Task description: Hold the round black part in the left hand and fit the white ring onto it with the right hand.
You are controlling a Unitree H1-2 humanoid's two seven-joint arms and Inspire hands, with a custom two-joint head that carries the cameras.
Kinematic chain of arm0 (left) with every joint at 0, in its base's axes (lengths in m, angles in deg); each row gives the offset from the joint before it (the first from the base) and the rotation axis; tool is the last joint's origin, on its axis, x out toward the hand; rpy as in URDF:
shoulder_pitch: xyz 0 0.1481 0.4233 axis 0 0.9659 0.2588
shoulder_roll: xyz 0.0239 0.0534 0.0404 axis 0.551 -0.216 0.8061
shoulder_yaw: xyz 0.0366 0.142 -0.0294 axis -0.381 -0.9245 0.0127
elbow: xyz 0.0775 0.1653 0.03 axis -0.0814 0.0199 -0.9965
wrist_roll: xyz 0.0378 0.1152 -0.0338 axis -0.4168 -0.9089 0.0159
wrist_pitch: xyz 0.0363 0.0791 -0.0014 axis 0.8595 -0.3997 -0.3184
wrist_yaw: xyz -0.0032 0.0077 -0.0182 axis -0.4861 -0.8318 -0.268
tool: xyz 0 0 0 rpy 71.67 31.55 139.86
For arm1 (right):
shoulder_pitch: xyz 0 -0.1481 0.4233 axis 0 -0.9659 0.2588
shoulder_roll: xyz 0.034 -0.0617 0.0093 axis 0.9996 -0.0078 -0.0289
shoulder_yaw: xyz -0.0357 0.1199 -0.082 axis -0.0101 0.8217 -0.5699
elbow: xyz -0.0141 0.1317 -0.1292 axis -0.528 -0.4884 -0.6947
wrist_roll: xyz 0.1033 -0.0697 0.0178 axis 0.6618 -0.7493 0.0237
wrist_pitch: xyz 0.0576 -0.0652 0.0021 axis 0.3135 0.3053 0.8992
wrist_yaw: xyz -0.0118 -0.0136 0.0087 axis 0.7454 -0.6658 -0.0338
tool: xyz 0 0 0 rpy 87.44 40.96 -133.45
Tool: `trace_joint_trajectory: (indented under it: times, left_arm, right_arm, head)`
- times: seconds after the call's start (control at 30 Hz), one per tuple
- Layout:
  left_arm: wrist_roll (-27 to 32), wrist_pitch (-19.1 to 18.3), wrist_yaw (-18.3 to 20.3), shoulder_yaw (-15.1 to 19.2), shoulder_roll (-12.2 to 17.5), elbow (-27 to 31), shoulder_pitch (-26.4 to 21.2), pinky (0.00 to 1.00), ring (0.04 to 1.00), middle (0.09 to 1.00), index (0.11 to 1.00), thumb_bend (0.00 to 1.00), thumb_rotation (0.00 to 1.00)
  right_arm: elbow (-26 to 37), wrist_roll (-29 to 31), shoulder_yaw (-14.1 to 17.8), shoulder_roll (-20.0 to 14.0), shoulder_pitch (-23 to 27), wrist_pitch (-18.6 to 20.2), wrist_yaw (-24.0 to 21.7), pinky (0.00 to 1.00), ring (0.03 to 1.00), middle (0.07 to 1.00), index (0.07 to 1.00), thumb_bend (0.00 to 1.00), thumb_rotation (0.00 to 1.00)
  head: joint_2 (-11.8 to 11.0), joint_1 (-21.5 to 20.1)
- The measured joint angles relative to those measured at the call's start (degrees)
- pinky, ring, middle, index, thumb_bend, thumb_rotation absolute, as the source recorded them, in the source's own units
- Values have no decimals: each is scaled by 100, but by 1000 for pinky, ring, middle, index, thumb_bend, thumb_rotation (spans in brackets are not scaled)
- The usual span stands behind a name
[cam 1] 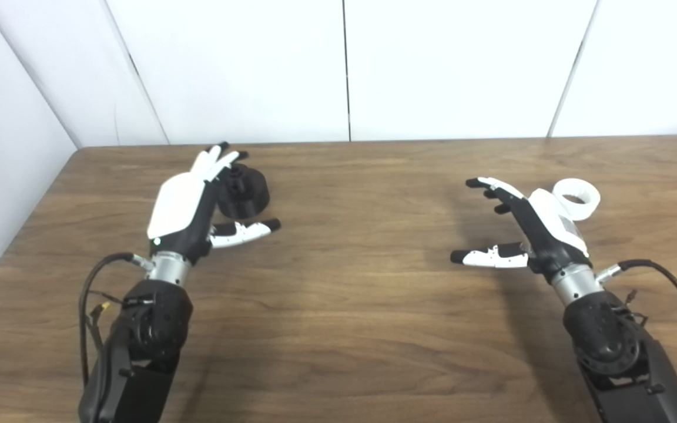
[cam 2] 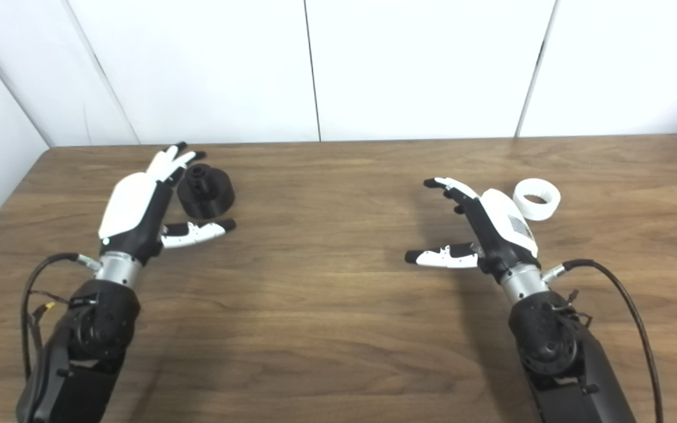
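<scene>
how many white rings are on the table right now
1. The white ring lies flat on the table, just beyond the open right hand; none seems hidden.

On the desk (cam 1: pixel 338 305), a round part (cam 1: pixel 244 191) sits far left beside the left hand (cam 1: pixel 183 208); a ring (cam 1: pixel 576 198) lies far right behind the right hand (cam 1: pixel 529 226).

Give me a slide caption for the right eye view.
Both open hands wait on the table: left hand beside the black part, right hand near the white ring.

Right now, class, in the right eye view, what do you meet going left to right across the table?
Left hand → black part → right hand → white ring.
</scene>
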Motion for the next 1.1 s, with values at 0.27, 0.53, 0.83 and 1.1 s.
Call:
trace_joint_trajectory:
  times: [0.27, 0.53, 0.83, 1.1]
  left_arm:
    - [-185, -305, -739, 293, -16, -670, -226, 978, 1000, 1000, 896, 962, 489]
    - [-136, -458, -827, 397, 215, -1154, -435, 941, 1000, 1000, 889, 1000, 486]
    - [70, -615, -617, 76, 346, -1967, -811, 988, 1000, 1000, 870, 1000, 529]
    - [236, -624, -306, -200, 594, -2161, -1036, 1000, 1000, 1000, 833, 1000, 532]
  right_arm:
    - [-6, 77, 7, -84, 22, -18, -4, 743, 849, 883, 836, 880, 316]
    - [-13, 111, 5, -134, 28, -43, -4, 742, 851, 886, 836, 877, 334]
    - [-25, 152, -8, -130, 33, -76, -7, 737, 851, 888, 837, 878, 328]
    - [-23, 153, -3, -135, 28, -80, -6, 743, 854, 890, 839, 873, 324]
  head:
    - [-18, 106]
    - [-26, 203]
    - [-9, 159]
    - [9, 132]
